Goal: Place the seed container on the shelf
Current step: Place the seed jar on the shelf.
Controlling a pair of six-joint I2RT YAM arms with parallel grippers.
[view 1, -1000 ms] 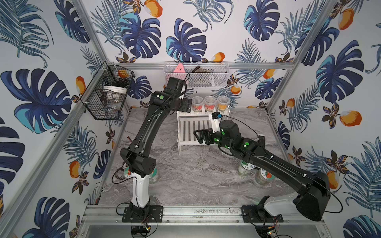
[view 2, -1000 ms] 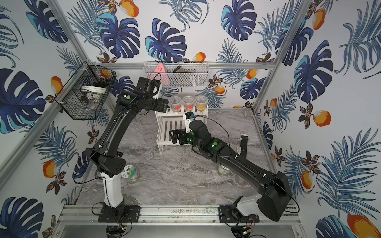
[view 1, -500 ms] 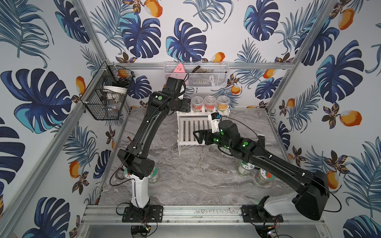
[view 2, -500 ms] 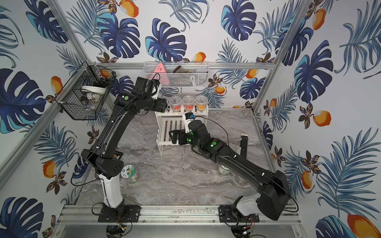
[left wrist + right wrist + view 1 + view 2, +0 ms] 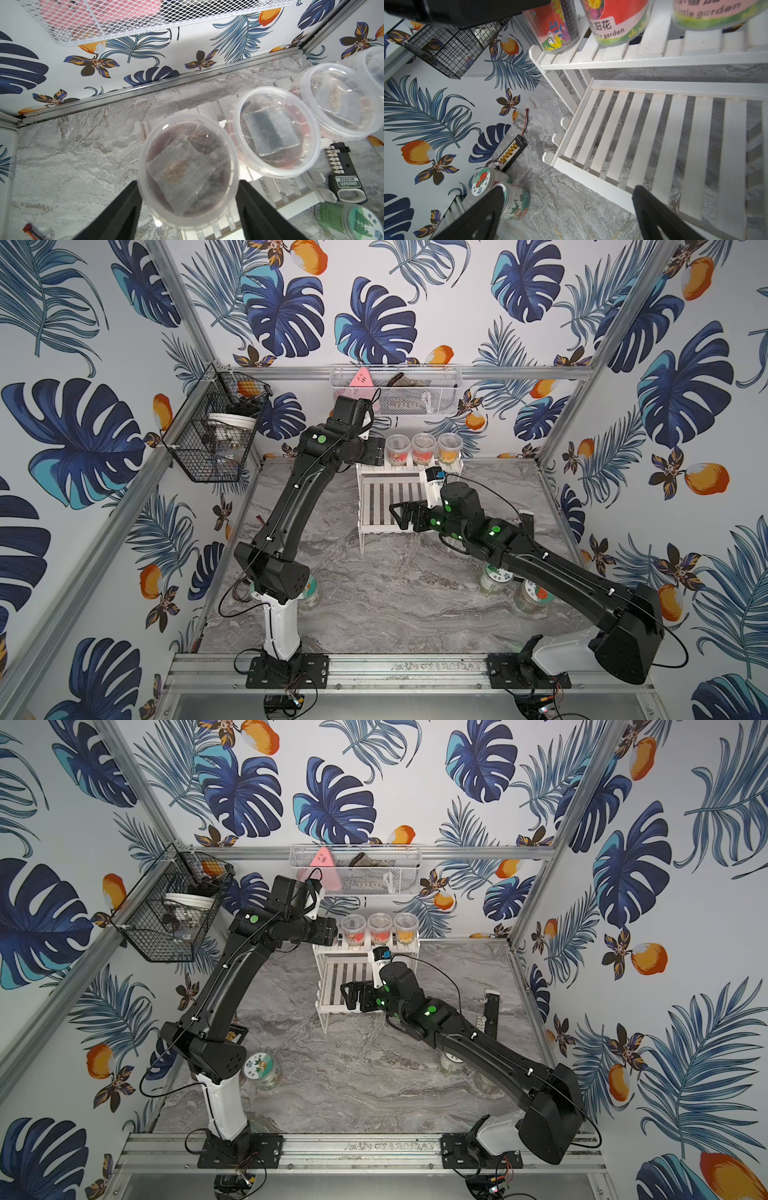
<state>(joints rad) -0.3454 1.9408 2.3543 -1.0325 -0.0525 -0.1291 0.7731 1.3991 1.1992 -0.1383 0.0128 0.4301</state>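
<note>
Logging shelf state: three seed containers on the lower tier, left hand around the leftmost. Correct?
No. The three seed containers stand on the upper tier of the shelf, not the lower tier; the right wrist view shows it. The left hand is around the leftmost container.

We see the left gripper (image 5: 188,184) open at a clear lidded tub (image 5: 207,145), seed packet (image 5: 176,172) inside, on the end of the white shelf (image 5: 207,110). Three more tubs (image 5: 274,133) line up beside it. A mesh basket (image 5: 145,16) hangs on the wall (image 5: 187,52).
</note>
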